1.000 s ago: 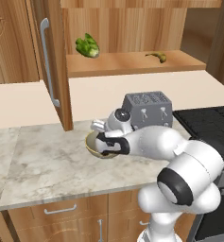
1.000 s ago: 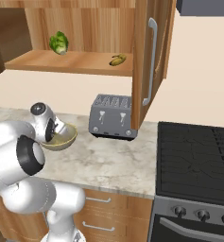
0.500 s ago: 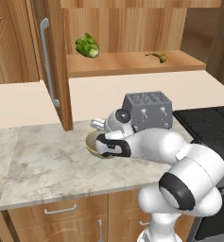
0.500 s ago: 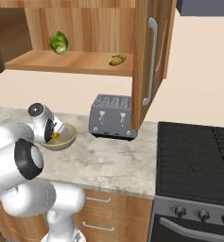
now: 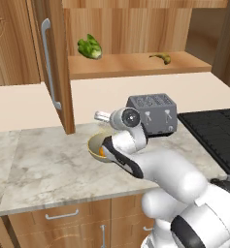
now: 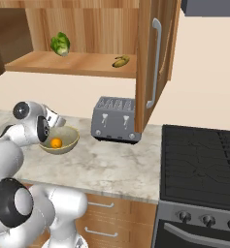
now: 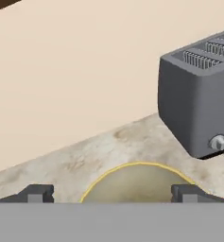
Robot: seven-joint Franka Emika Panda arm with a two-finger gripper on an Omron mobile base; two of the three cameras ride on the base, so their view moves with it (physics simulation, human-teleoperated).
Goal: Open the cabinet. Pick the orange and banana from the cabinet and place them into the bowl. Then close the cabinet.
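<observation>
Orange (image 6: 56, 142) lies in bowl (image 6: 68, 144); gripper (image 7: 111, 193) open just above. Banana (image 6: 120, 61) on far cabinet (image 6: 146, 53) shelf. Risk: rising arm clips bowl rim, or open door.

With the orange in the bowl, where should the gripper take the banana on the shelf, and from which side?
Judging by its pose, grip the banana across its slim middle, coming in from the open front of the cabinet. It lies flat near the shelf's front edge, apart from the leafy green vegetable, and its curved middle suits open jaws.
</observation>
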